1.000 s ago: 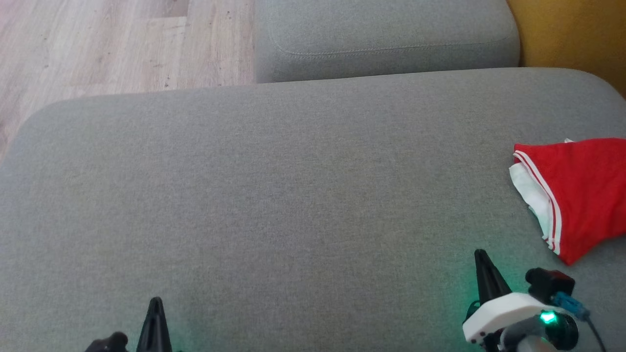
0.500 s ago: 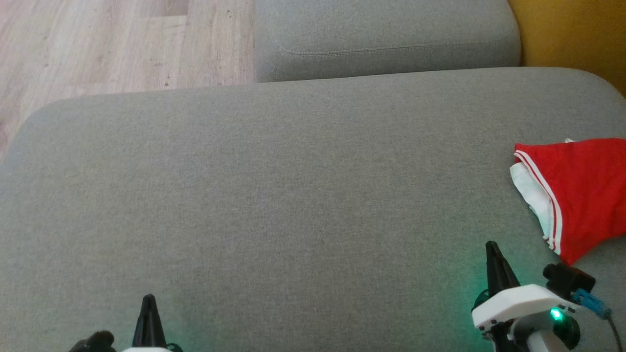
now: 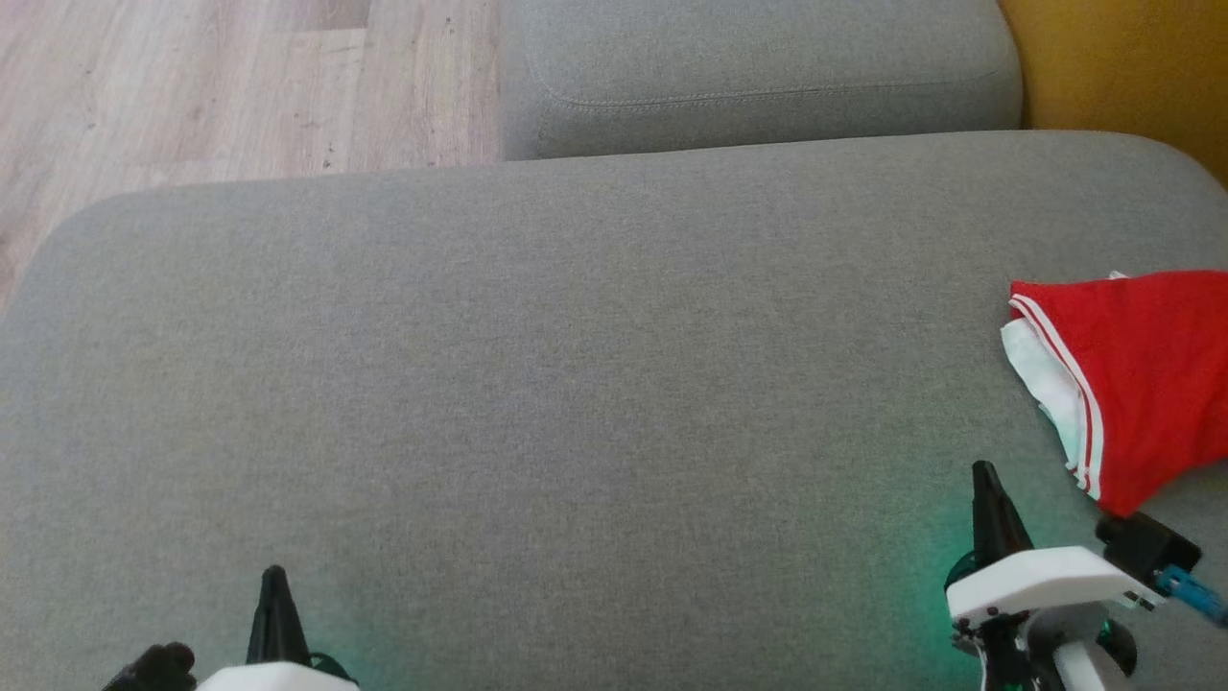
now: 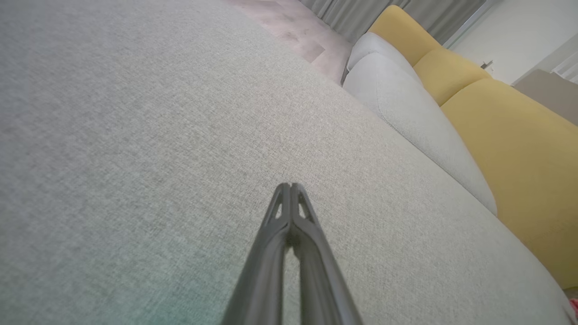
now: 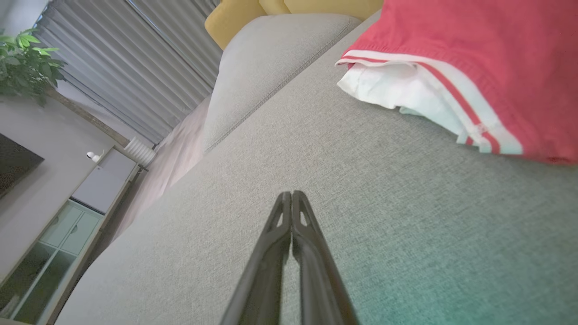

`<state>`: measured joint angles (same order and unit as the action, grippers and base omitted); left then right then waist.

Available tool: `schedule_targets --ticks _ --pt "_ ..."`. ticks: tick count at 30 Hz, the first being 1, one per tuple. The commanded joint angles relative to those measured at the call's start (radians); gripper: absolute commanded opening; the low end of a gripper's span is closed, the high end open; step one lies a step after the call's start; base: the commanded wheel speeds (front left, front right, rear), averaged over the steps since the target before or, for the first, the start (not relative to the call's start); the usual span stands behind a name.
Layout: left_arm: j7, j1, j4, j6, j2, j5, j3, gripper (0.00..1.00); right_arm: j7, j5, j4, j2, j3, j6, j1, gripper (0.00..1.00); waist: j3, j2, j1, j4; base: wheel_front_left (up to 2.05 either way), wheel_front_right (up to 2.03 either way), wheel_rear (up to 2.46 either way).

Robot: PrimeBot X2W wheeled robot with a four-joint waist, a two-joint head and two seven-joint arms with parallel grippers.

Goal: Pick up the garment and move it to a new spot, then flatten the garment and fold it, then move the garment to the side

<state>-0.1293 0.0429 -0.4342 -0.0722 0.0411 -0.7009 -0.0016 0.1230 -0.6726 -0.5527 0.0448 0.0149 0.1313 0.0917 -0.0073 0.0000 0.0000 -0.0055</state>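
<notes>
At right edge of grey woven sofa cushion [image 3: 576, 365], red white-striped fabric garment [image 3: 1142, 384], apparently folded. Near front edge, left pincer [image 3: 273, 576] and right pincer [image 3: 985, 472] both pressed together, empty.

Left gripper [image 3: 273, 574] and right gripper [image 3: 984, 472] both closed, empty, fingers forward

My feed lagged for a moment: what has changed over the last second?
The right gripper moved right and forward, closer to the garment. The left gripper drifted left and slightly forward. Both stayed shut, holding nothing. The garment lies where it was on the sofa.
</notes>
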Motion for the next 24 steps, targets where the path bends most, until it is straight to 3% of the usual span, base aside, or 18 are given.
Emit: schedule_targets --ticks 1,24 --pt "0.006 -0.052 0.037 -0.009 0.004 -0.024 0.020 0.00 -0.006 -0.027 0.042 0.003 -0.002 0.000 0.036 0.00 0.000 0.0000 0.0000 0.000 0.00 0.00 0.00" --pt "0.077 -0.082 0.083 -0.024 0.005 -0.289 0.048 0.00 -0.075 -0.300 0.122 0.004 -0.040 0.000 0.030 0.00 0.003 0.0000 0.0000 0.002 0.00 0.00 0.00"
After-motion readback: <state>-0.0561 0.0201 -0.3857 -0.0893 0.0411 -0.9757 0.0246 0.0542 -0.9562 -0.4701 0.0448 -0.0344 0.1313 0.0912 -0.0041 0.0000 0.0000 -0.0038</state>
